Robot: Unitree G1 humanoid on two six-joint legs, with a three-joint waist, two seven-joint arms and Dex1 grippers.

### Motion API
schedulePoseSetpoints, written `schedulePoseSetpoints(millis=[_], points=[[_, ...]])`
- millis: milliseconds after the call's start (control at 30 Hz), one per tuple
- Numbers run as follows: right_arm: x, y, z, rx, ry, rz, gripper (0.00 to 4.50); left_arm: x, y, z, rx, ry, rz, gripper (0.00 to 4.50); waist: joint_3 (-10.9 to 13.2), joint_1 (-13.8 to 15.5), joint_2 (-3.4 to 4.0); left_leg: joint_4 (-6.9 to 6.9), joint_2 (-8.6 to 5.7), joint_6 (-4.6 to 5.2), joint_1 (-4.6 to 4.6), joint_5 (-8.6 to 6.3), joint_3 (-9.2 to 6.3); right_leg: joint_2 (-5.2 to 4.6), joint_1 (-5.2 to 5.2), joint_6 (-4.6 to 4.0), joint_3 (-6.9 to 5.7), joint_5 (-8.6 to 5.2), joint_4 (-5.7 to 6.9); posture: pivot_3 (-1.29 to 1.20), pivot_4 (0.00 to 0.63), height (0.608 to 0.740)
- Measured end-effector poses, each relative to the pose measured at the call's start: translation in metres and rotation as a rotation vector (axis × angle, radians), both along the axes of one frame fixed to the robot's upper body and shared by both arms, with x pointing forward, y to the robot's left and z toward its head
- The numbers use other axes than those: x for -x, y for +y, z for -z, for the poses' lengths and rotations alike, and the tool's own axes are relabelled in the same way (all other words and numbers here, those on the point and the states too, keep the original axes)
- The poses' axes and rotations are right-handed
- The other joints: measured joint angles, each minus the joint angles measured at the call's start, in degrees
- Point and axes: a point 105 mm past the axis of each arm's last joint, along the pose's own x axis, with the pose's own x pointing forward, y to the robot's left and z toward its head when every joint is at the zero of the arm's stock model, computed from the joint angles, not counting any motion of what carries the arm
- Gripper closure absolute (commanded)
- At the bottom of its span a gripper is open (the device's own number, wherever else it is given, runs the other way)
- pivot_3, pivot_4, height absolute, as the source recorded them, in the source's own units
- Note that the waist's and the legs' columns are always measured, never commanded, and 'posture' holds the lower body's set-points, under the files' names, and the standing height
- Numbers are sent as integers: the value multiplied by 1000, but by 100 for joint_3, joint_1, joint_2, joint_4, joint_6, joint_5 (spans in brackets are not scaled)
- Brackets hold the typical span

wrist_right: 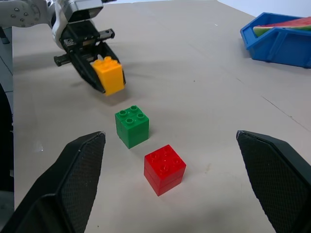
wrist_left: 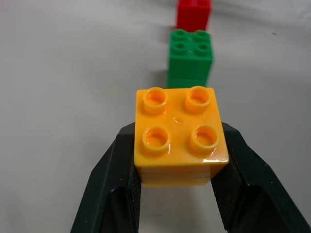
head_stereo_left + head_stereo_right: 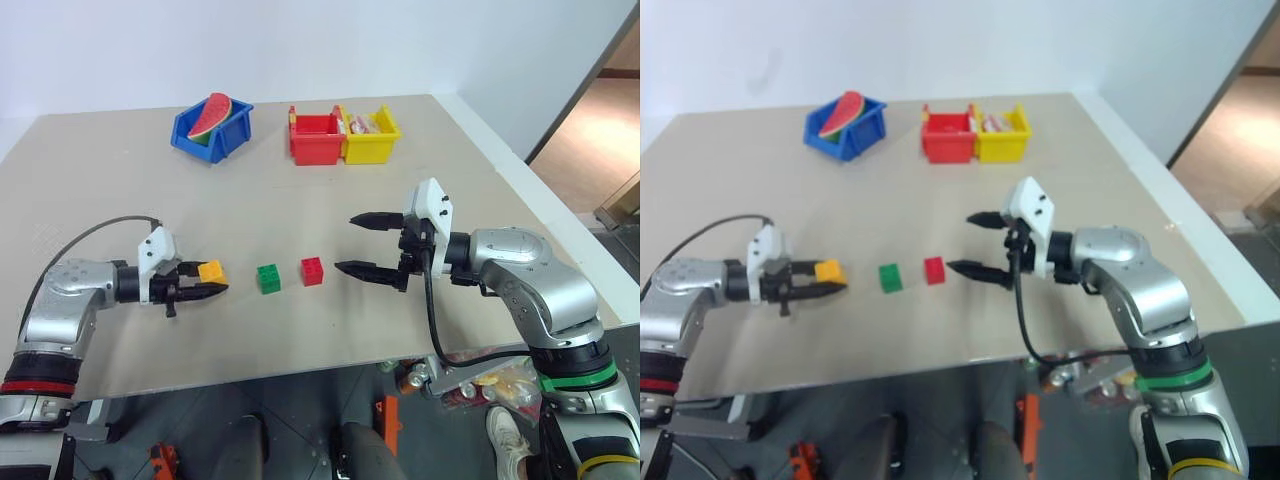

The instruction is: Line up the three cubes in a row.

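My left gripper [image 3: 212,282] is shut on the yellow-orange cube [image 3: 211,271], studs up, at the left of the table's front area. It seems to hang just off the surface. In the left wrist view the cube [image 2: 180,136] sits between both black fingers [image 2: 112,184]. The green cube [image 3: 268,278] stands a short way to its right, and the red cube [image 3: 312,271] is just beyond the green one. All three lie roughly along one line. My right gripper [image 3: 346,243] is open, hovering just right of the red cube and holding nothing.
At the back of the table [image 3: 120,180] stand a blue bin [image 3: 205,140] holding a watermelon slice, a red bin [image 3: 316,140] and a yellow bin [image 3: 370,140]. The table's front edge runs close below the cubes.
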Motion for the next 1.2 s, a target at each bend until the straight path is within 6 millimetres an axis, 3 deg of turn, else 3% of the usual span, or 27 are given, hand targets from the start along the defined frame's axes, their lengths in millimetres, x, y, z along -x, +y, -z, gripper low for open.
schedulePoseSetpoints(millis=[667, 733, 933, 1200], points=[[-1, -1, 2, 5, 15, 10, 0, 1, 0, 21, -89, -18, 48, 3159, 0, 4, 0, -3, 6, 0, -3, -1, 20, 0, -10, 0, 9, -3, -1, 0, 150, 740], [-1, -1, 2, 4, 15, 10, 0, 1, 0, 22, -94, -21, 52, 2078, 0, 5, 0, -3, 6, 0, -3, 0, 20, -1, -10, 0, 9, -3, -1, 0, 150, 740], [-1, -1, 1, 4, 13, 7, 0, -1, -1, 24, -96, -21, 55, 71, -1, 5, -1, -2, 6, 0, -4, 0, 22, -1, -11, 1, 10, -2, -1, 0, 150, 740], [0, 1, -1, -23, 11, 3, 0, 1, 0, 12, -93, -14, 56, 29, -1, 4, -3, -3, 8, 0, -5, 0, 22, 2, -14, 0, 11, -2, -1, 0, 150, 740]])
